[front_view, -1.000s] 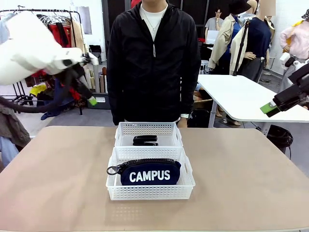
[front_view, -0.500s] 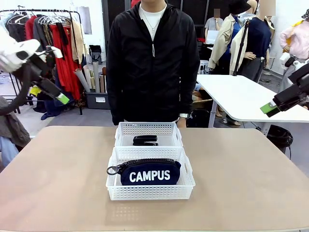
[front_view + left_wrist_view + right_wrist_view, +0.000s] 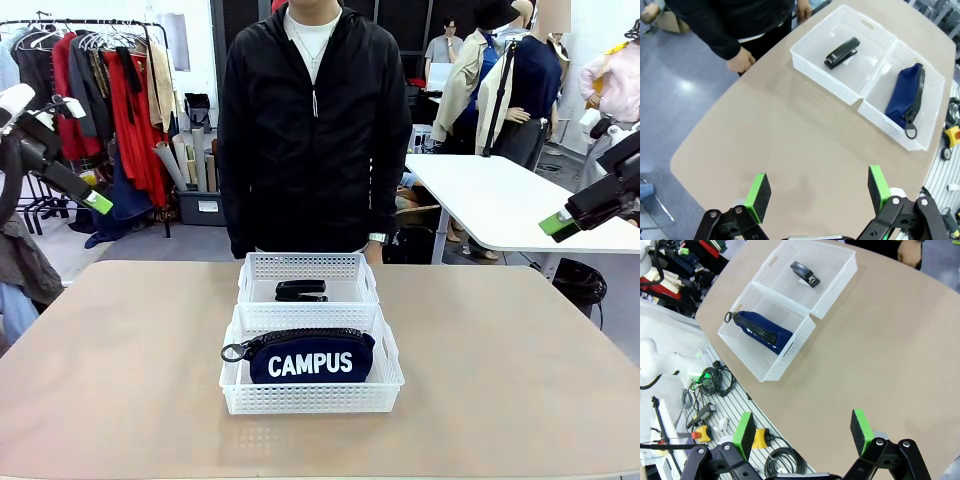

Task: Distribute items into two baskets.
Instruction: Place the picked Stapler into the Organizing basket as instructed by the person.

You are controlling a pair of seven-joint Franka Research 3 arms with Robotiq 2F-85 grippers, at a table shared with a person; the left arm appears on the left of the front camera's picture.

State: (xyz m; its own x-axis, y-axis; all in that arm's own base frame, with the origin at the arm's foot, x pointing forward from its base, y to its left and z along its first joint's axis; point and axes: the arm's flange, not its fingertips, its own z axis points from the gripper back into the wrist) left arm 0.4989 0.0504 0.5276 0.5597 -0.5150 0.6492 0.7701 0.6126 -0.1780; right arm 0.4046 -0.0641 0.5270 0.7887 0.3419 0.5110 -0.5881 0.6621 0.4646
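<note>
Two white lattice baskets stand end to end in the middle of the table. The near basket holds a navy pouch lettered "CAMPUS", standing upright. In the far basket lies a small black stapler. My left gripper hangs high off the table's left side, open and empty. My right gripper hovers high at the right, also open and empty. The left wrist view looks down past the open left gripper at the stapler and the pouch. The right wrist view shows the open right gripper above the pouch and the stapler.
A person in a black jacket stands at the table's far edge right behind the baskets, with one hand hanging at that edge. Bare tan tabletop stretches on both sides of the baskets. Cables lie on the floor off the robot's side.
My left arm has swung away to the left, out from over the table toward the picture's edge. The right gripper, baskets, pouch and stapler have not moved.
</note>
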